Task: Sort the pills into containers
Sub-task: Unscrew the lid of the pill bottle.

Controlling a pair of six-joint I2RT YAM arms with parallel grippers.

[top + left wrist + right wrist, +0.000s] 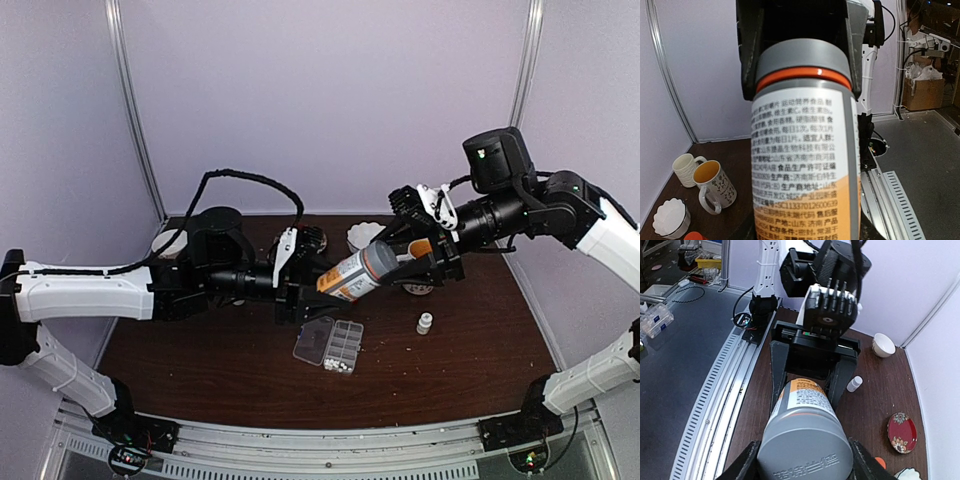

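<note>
Left gripper (318, 289) near pill organizer (329, 343)

The air over the middle of the table (200, 370) is barred by a bottle (352, 275), clamped crosswise between the left gripper (322, 287) at its base and the right gripper (392, 258) at its cap, with both arms reaching in from the side edges. Nearer the near edge an organizer (330, 342) lies with pills (338, 366) at its near side, and a small bottle (425, 323) stands to its right. The far edge is crowded by a fluted bowl (364, 236), mugs (715, 186) and a plate (901, 432). Open surface is found along the near edge and toward both near corners.
</note>
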